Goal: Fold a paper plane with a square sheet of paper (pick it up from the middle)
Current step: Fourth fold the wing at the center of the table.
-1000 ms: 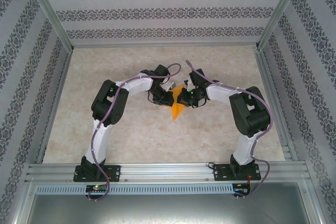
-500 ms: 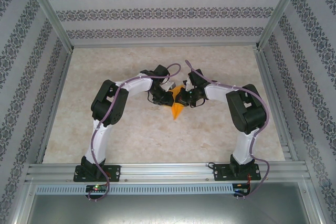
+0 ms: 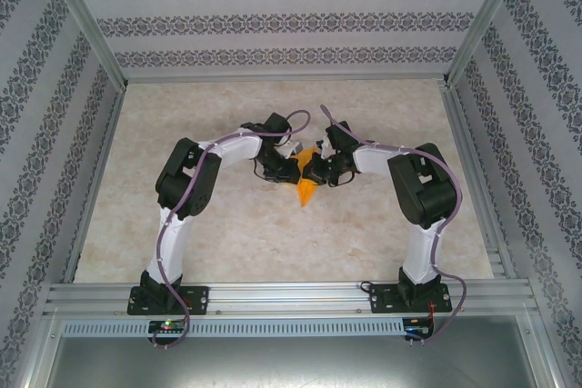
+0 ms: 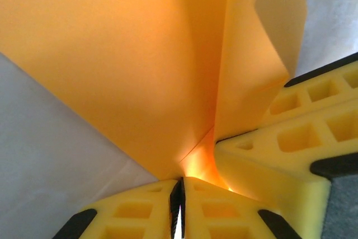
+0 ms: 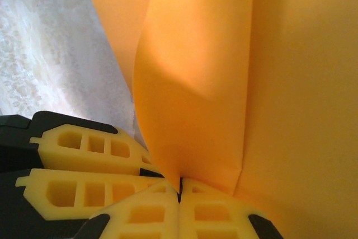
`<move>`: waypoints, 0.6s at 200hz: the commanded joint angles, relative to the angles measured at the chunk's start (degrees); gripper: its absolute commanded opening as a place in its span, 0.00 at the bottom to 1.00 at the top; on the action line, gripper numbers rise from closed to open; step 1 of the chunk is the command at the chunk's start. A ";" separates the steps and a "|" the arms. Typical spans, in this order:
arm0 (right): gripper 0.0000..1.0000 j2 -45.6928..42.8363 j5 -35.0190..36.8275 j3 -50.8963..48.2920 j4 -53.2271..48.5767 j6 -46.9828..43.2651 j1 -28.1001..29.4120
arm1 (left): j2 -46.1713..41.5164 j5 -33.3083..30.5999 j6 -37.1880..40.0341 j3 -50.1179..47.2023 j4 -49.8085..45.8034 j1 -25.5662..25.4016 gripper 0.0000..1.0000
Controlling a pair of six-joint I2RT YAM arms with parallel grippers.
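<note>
Orange-yellow paper (image 3: 306, 192), plain, clamped in right pincer (image 5: 180, 187)

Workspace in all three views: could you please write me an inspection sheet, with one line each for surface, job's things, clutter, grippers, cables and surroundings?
Surface: pale marbled table top, flat, no stains seen.
Job's things: orange-yellow paper sheet, partly folded, its pointed end toward the arm bases, held mid-table by the right gripper.
Clutter: nothing seen.
Grippers: left gripper part open at the paper sheet; right gripper shut on it, right beside the left one.
Cables: purple cables run along both arms, with loops above the wrists, apart from the paper.
Surroundings: grey-patterned walls on three sides; aluminium frame rail at the near edge.
</note>
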 commanded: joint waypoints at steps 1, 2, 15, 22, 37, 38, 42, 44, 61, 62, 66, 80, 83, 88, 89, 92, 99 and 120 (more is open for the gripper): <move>0.04 2.29 0.72 0.13 0.05 -0.31 0.92 | 2.12 -0.69 -1.21 -2.61 3.84 -0.52 0.16; 0.04 2.30 0.70 0.06 0.06 -0.33 0.91 | 2.12 -0.64 -1.28 -2.62 3.89 -0.50 0.16; 0.04 2.45 0.98 -0.30 0.07 -0.43 0.90 | 1.77 0.17 -2.00 -3.25 5.10 -0.15 0.16; 0.04 2.57 1.05 -0.50 0.13 -0.39 0.90 | 1.58 0.61 -2.49 -3.54 5.84 0.00 0.16; 0.04 2.55 1.31 -1.01 0.20 -0.56 0.90 | 0.84 1.49 -3.70 -4.40 7.56 0.39 0.16; 0.04 2.56 1.34 -0.99 0.14 -0.58 0.90 | 0.86 1.51 -3.75 -4.40 7.68 0.40 0.16; 0.04 2.58 1.49 -1.05 0.00 -0.68 0.90 | 0.68 1.59 -4.01 -4.60 8.13 0.49 0.16; 0.04 2.53 1.58 -1.08 -0.12 -0.76 0.90 | 0.61 1.60 -4.16 -4.61 8.21 0.56 0.16; 0.04 2.23 2.02 -1.38 -0.40 -0.98 0.82 | -0.07 1.69 -5.24 -4.92 9.58 0.89 0.18; 0.04 2.23 2.05 -1.40 -0.38 -1.02 0.86 | -0.12 1.69 -5.32 -4.96 9.66 0.91 0.18; 0.04 2.14 2.20 -1.32 -0.56 -1.16 0.77 | -0.24 1.76 -5.46 -4.98 9.92 1.01 0.18; 0.04 2.21 2.52 -1.22 -1.06 -1.48 0.65 | -0.65 2.04 -6.22 -4.81 10.64 1.26 0.19; 0.04 2.27 2.48 -1.24 -1.07 -1.55 0.66 | -0.81 2.11 -6.42 -4.71 10.74 1.28 0.19; 0.04 2.31 2.48 -1.18 -1.16 -1.57 0.66 | -0.96 2.13 -6.59 -4.62 10.85 1.32 0.20; 0.04 2.36 2.50 -1.21 -1.16 -1.57 0.69 | -1.05 2.13 -6.60 -4.55 10.86 1.34 0.20; 0.04 2.39 2.52 -1.19 -1.16 -1.65 0.72 | -1.12 2.06 -6.69 -4.51 10.92 1.37 0.20; 0.04 2.39 2.52 -1.25 -1.10 -1.64 0.60 | -1.53 1.89 -7.00 -4.46 10.98 1.44 0.21; 0.04 2.35 2.77 -1.67 -0.95 -1.66 0.55 | -3.01 0.71 -8.21 -4.73 11.71 1.72 0.22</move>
